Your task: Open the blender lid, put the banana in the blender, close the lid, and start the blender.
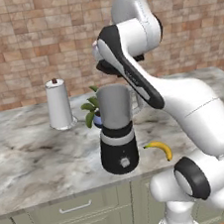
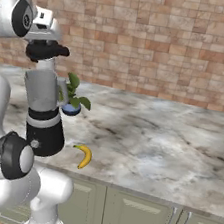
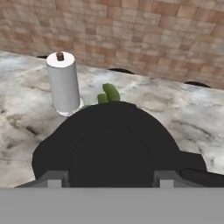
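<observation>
The gripper [image 3: 105,179] clasps the raised knob of the blender lid [image 3: 111,144], fingers [image 3: 54,178] set either side of it, holding the black cap just above the mouth of the blender [image 1: 117,128]. The grey jar stands upright on the black blender base, directly below the gripper. The banana [image 1: 160,149] lies on the surface just right of the blender base, its long axis running toward the front edge. A paper towel roll [image 1: 59,105] and a small potted plant [image 2: 73,98] stand behind.

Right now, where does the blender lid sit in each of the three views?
Left base view: blender lid upper centre, above the jar, mostly behind the arm.
Right base view: upper left, lifted above the blender.
Hand view: big black disc, lower centre.
Shared landmark: the green plant behind the blender.
</observation>
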Controlling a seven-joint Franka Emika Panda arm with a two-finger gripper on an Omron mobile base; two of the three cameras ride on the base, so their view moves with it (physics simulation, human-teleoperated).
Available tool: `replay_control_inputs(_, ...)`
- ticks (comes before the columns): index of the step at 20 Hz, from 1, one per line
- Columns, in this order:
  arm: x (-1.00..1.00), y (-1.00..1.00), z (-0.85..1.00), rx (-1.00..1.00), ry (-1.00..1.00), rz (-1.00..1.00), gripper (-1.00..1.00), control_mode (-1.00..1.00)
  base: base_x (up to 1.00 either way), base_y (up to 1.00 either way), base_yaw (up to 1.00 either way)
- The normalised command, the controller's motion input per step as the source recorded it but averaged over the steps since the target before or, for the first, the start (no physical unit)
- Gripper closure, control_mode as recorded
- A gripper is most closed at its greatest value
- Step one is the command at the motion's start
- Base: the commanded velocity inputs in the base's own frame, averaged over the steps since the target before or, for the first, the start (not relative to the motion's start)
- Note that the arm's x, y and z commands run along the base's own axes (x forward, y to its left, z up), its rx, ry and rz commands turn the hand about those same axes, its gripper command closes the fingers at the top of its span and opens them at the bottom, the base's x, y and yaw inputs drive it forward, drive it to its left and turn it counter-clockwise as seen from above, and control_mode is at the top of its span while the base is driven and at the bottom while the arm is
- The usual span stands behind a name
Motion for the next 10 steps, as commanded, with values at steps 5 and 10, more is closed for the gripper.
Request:
replay_control_inputs(5, -0.58, -0.96, -0.09, 0.07, -0.20, 0.00, 1.00, -1.00, 0.00, 0.00, 0.00)
replay_control_inputs(10, -0.37, -1.00, -0.35, 0.15, -0.07, -0.01, 1.00, -1.00, 0.00, 0.00, 0.00)
